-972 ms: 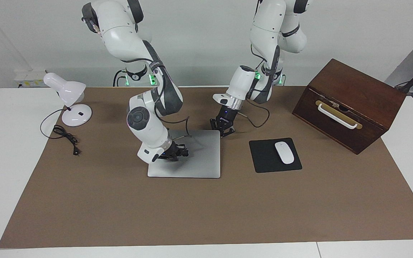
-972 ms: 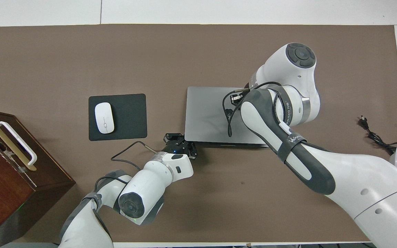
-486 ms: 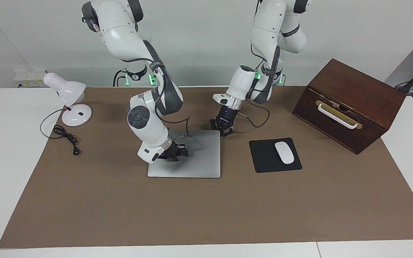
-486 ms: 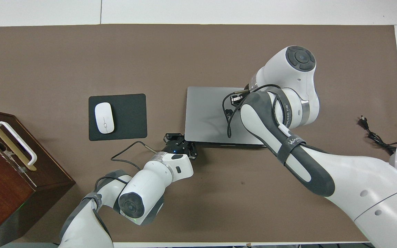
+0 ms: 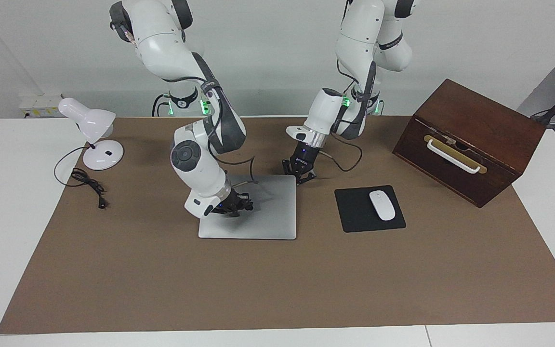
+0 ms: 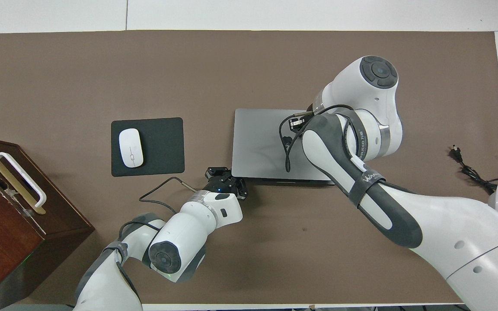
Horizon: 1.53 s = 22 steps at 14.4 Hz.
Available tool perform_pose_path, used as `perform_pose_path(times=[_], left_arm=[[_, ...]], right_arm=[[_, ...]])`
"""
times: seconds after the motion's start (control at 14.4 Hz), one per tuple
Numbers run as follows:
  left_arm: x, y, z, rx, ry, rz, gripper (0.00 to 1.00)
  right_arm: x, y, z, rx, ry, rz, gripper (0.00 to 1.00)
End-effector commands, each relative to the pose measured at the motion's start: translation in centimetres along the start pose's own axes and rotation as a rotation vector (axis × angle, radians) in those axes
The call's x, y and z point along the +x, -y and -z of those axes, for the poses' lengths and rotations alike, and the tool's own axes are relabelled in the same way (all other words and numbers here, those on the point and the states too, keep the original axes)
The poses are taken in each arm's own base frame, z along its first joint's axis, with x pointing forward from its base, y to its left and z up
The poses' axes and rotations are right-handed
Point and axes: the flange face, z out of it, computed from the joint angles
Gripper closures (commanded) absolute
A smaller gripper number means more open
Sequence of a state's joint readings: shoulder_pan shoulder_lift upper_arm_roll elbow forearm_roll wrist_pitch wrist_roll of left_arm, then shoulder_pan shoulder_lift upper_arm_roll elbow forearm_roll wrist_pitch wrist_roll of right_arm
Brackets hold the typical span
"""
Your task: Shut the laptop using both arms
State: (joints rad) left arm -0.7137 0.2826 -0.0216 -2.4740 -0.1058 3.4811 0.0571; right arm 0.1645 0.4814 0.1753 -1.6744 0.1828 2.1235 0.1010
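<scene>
The silver-grey laptop (image 5: 270, 219) lies shut and flat on the brown mat, its lid facing up; it also shows in the overhead view (image 6: 257, 142). My right gripper (image 5: 233, 205) is low over the lid, toward the right arm's end of it, and seems to touch it. In the overhead view its own wrist partly hides it. My left gripper (image 5: 299, 174) is down at the laptop's corner nearest the robots, toward the left arm's end, and also shows in the overhead view (image 6: 225, 174).
A black mouse pad (image 5: 354, 212) with a white mouse (image 5: 382, 205) lies beside the laptop. A dark wooden box (image 5: 470, 140) with a white handle stands at the left arm's end. A white desk lamp (image 5: 95, 132) and its cord (image 5: 87, 182) are at the right arm's end.
The right arm's wrist has lifted and shifted very slightly above the lid. The laptop and the left arm have not moved.
</scene>
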Motion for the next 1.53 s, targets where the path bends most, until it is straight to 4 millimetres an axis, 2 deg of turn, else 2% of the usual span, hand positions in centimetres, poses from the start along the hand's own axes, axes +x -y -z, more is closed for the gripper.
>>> perform_pose_path(times=[0.0, 0.35, 0.76, 0.97, 1.18, 1.32, 1.46], left_arm=[[-2.4, 0.9, -2.9, 0.016, 0.065, -0.010, 1.00], [-2.3, 1.0, -2.9, 0.018, 0.060, 0.026, 1.00], [-0.9, 1.6, -1.1, 0.024, 0.038, 0.074, 1.00], [0.6, 2.3, 0.9, 0.024, 0.071, 0.087, 1.00], [2.8, 3.3, 3.9, 0.021, 0.152, 0.104, 1.00], [3.8, 3.7, 6.0, 0.014, 0.220, 0.109, 1.00], [4.9, 3.7, 8.7, 0.001, 0.302, 0.118, 1.00]], right_arm=[[0.1, 0.6, 2.2, 0.022, 0.014, -0.030, 1.00], [-0.5, 0.5, 6.1, 0.006, 0.001, -0.025, 1.00], [-2.5, 0.5, 11.1, -0.012, 0.015, -0.024, 1.00], [-4.0, 0.1, 14.4, -0.052, 0.012, -0.019, 1.00], [-5.5, -1.3, 17.5, -0.076, 0.003, -0.035, 1.00], [-6.7, -1.3, 19.3, -0.087, -0.002, -0.036, 1.00], [-7.7, -1.6, 20.8, -0.136, -0.003, -0.022, 0.91]])
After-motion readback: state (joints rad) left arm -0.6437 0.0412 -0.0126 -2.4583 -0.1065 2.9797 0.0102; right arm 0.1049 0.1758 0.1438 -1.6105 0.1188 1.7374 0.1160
